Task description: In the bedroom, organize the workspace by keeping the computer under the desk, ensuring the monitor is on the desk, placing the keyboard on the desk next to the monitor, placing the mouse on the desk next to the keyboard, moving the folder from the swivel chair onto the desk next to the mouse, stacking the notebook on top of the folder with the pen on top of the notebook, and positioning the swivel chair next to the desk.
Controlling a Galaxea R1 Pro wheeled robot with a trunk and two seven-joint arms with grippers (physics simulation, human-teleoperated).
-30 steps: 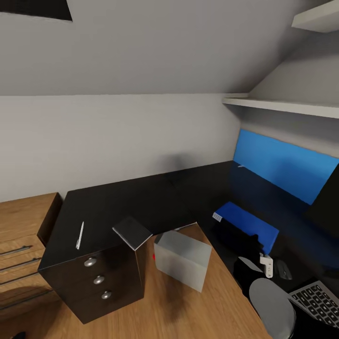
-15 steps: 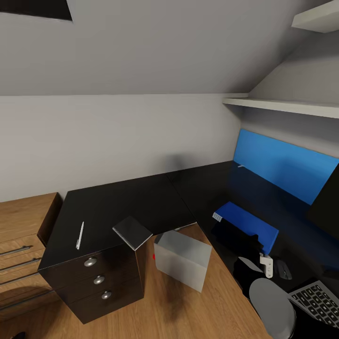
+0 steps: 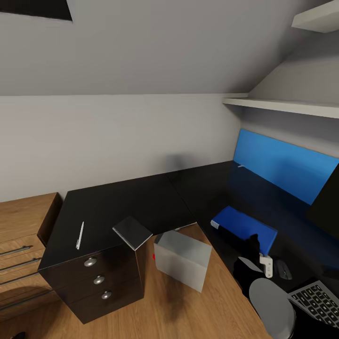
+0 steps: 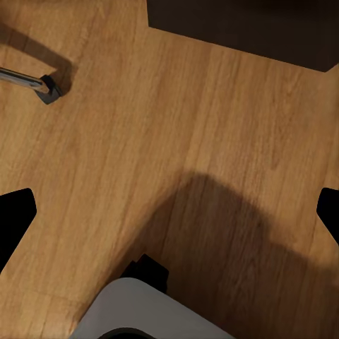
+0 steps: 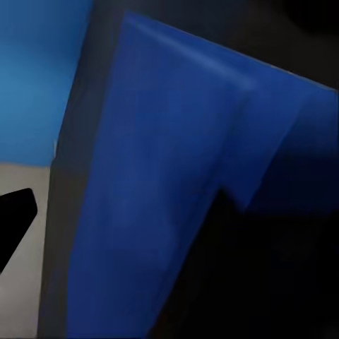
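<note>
The blue folder [image 3: 245,227] lies flat on the black L-shaped desk [image 3: 141,200]. My right gripper [image 3: 253,247] hovers just at its near edge, open and holding nothing. In the right wrist view the folder [image 5: 162,176] is very close under the gripper [image 5: 169,226]. The pen [image 3: 80,234] and the notebook [image 3: 133,231] lie on the desk's left wing, the notebook overhanging the edge. The grey computer [image 3: 182,259] stands on the floor in the desk's inner corner. Mouse [image 3: 284,269], keyboard [image 3: 318,299] and monitor [image 3: 328,202] are at the right. My left gripper [image 4: 169,219] hangs open over wooden floor.
A dark three-drawer unit [image 3: 99,280] sits under the desk's left end, with a light-wood dresser [image 3: 21,245] beside it. A long blue wall panel [image 3: 287,165] and white shelves [image 3: 282,106] stand behind the desk. A chrome leg with a caster [image 4: 32,80] shows on the floor.
The folder has settled flat onto the desk, and my right gripper has let go of it. The camera has not moved.
</note>
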